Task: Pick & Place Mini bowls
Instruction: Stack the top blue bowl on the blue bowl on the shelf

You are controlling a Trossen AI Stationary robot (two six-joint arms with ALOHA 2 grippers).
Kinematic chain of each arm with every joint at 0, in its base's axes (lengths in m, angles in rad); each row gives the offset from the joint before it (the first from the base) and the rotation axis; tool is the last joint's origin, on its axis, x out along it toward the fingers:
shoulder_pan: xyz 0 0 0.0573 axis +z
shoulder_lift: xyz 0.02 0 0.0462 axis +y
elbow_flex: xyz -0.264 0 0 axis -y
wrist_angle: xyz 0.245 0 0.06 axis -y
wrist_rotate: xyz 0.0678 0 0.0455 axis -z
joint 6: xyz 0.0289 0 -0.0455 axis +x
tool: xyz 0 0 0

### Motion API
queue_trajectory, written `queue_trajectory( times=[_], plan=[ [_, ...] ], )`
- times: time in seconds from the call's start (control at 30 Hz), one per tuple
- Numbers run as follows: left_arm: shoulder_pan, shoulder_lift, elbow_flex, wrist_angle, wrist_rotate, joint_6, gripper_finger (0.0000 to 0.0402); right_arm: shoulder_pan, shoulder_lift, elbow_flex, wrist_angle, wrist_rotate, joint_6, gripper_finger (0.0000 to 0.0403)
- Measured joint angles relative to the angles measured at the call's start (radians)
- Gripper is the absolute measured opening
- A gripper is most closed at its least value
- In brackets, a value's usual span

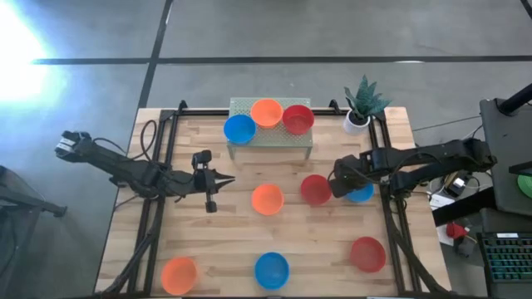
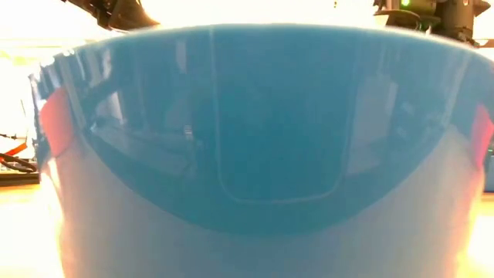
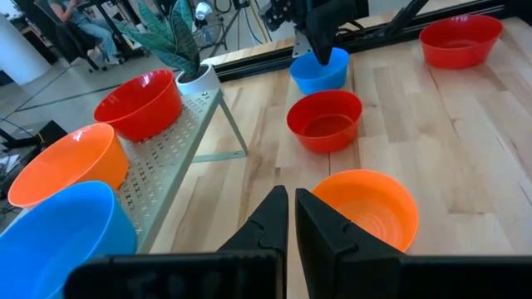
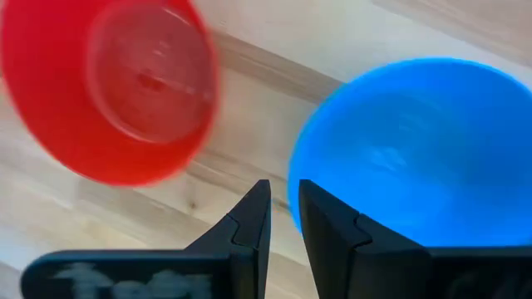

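My left arm is held high over the table's left side, reaching toward the middle, its gripper [image 1: 223, 180] empty with the two dark fingers [image 3: 270, 220] nearly together, a thin slit between them. My right arm comes in from the right edge, wrist bent down, its gripper [image 4: 283, 208] pointing downward with fingers narrowly parted.

Table: pale wooden slat top [image 1: 224, 241].
Rack: perforated metal stand [image 1: 270, 137] at the far edge.
Plant: small white pot [image 1: 357, 121] at the far right corner.
Bowls on wood: orange [image 1: 267, 198], red [image 1: 315, 189], blue [image 1: 272, 269], orange [image 1: 179, 273], blue, red [image 1: 367, 253].
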Motion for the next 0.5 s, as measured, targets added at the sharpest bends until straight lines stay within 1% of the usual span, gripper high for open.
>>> queue_trajectory(
  times=[0.13,0.5],
  plan=[
    [0.001,0.000,0.000,-0.001,0.000,0.002,0.0020,0.000,0.000,-0.040,0.084,-0.001,0.000,0.0063],
    [0.001,0.000,0.000,-0.001,0.000,0.002,0.0020,0.000,0.000,-0.079,0.088,-0.001,0.024,0.0063]
  ],
)
